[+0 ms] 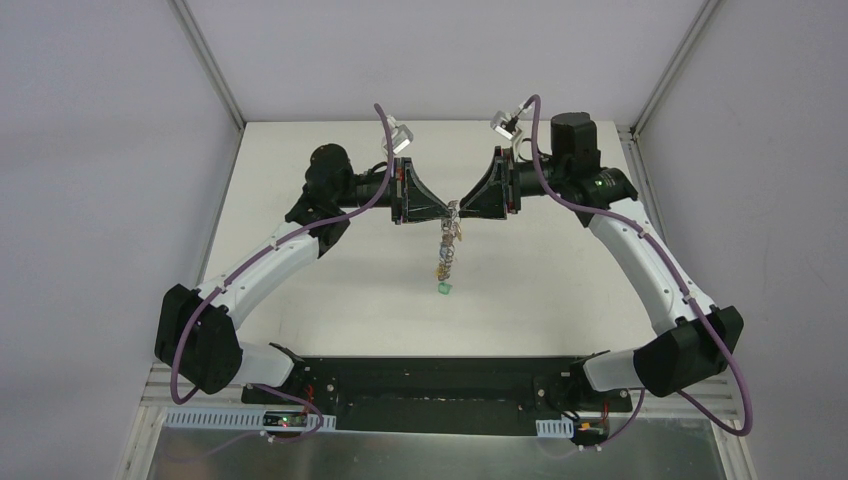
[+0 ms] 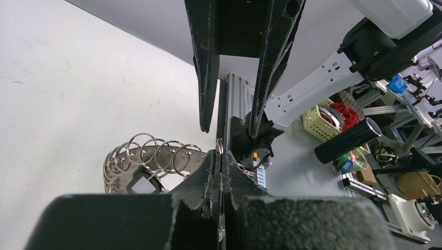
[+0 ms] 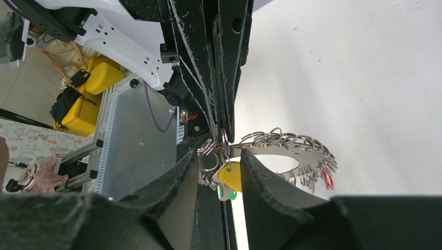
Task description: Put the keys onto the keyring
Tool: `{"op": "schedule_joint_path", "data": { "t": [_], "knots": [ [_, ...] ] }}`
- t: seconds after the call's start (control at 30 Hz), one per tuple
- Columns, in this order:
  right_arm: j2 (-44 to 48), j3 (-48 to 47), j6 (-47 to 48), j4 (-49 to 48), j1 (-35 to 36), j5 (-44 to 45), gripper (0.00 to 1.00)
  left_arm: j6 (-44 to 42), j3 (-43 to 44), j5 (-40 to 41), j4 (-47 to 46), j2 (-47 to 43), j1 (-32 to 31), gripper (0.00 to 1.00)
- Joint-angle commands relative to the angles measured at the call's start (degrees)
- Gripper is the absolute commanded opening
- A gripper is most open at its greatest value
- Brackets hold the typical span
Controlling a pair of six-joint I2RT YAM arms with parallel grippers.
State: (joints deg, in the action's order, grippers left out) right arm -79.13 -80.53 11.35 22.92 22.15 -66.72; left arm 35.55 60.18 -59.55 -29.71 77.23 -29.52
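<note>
The keyring (image 1: 449, 250) hangs above the white table, between the two grippers. It is a flat grey band (image 2: 156, 158) fringed with silver wire loops. My left gripper (image 2: 220, 156) is shut on its top end, and a wire loop sticks out above the pinched tips. My right gripper (image 3: 218, 153) faces it, open, with its fingers either side of a yellow-headed key (image 3: 233, 176) that dangles from a loop. A green key (image 3: 228, 195) hangs just below, also seen from above (image 1: 444, 288). A red key (image 3: 328, 179) hangs on the far curve of the keyring (image 3: 284, 148).
The white table (image 1: 330, 300) lies below the hanging ring, with grey walls and aluminium posts (image 1: 215, 70) round it. The black base plate (image 1: 440, 385) runs along the near edge. Beyond the table stand a green basket (image 2: 320, 122) and a black cylinder (image 2: 349, 140).
</note>
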Motion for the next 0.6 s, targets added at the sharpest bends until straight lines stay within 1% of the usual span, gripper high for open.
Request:
{"op": "schedule_joint_path", "data": {
  "t": [0.0,0.17,0.3,0.57],
  "knots": [
    [0.9,0.94,-2.39,-4.27,-0.27,-2.98,0.35,1.89,0.29,0.72,-5.79,-2.26,0.25,0.0],
    [0.83,2.67,-3.85,-6.23,-0.17,-3.63,0.34,1.9,0.41,1.17,-5.73,-2.08,0.25,0.0],
    [0.5,2.89,-4.21,-6.66,0.46,-3.86,0.3,1.8,0.38,1.58,-5.55,-1.93,0.25,0.0],
    [-1.03,2.34,-4.59,-6.88,1.86,-3.9,0.29,1.0,0.31,1.37,-4.79,-1.69,0.25,0.0]
  ]
}}
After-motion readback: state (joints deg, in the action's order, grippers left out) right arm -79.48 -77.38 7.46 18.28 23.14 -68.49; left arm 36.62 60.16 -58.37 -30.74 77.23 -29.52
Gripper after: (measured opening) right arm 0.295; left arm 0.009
